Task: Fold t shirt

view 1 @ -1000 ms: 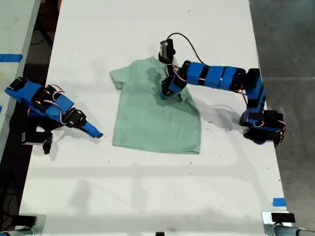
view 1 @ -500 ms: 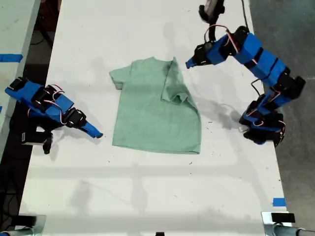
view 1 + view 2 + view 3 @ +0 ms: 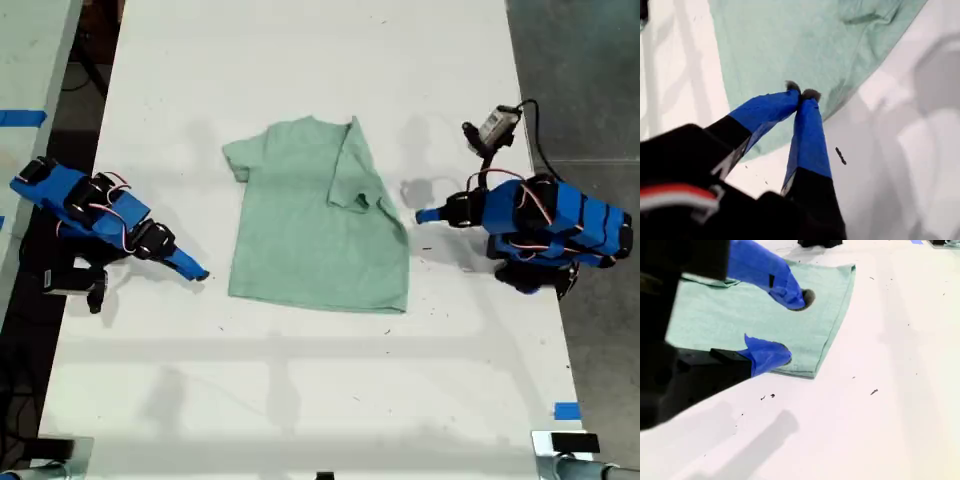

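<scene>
In the exterior view, the t shirt (image 3: 310, 230) lies flat in the middle of the white table (image 3: 300, 380). The sleeve (image 3: 355, 175) on the exterior view's right is folded in over the body. The sleeve on the exterior view's left sticks out. Our first tool (image 3: 422, 215) sits low, just beside the shirt's edge on the exterior view's right. Our second tool (image 3: 197, 270) rests on the table near the shirt's lower corner on the exterior view's left. In the first wrist view, our first tool (image 3: 801, 94) is closed with its tips pressed together and nothing in them, and the green shirt (image 3: 790, 45) lies just ahead. In the second wrist view, our second tool (image 3: 796, 327) is open and empty, with a corner of the shirt (image 3: 715, 315) close in front of it on the table (image 3: 865, 415). We think the side with the loose sleeve comes next. To do it well, we should pinch only the top cloth at the edge, lift it a little, carry it straight across, and lay it down so the edges line up with no bumps.
</scene>
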